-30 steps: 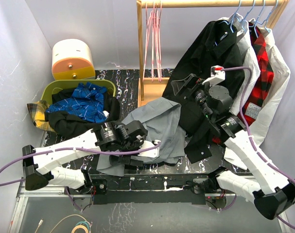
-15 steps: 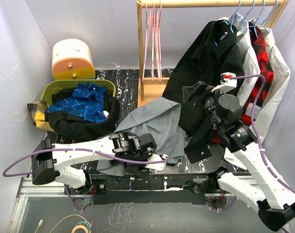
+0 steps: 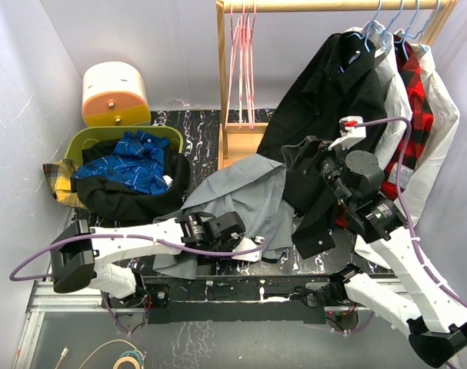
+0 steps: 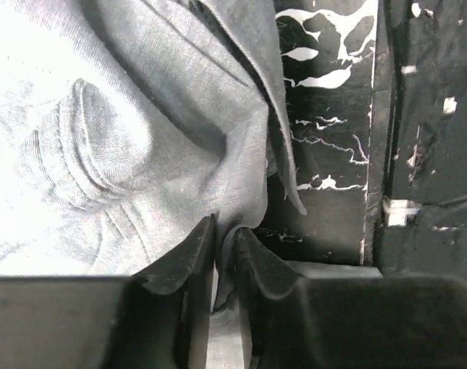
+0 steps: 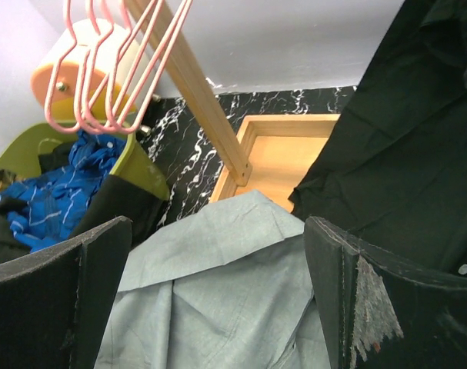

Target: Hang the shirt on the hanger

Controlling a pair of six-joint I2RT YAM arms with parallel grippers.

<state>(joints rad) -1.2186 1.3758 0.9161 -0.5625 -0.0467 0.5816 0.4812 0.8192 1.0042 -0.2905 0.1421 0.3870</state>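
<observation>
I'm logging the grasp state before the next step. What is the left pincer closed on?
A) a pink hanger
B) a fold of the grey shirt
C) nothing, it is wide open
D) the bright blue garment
B: in the left wrist view the left pincer has its fingers nearly together, with a fold of the grey shirt pinched between them.
</observation>
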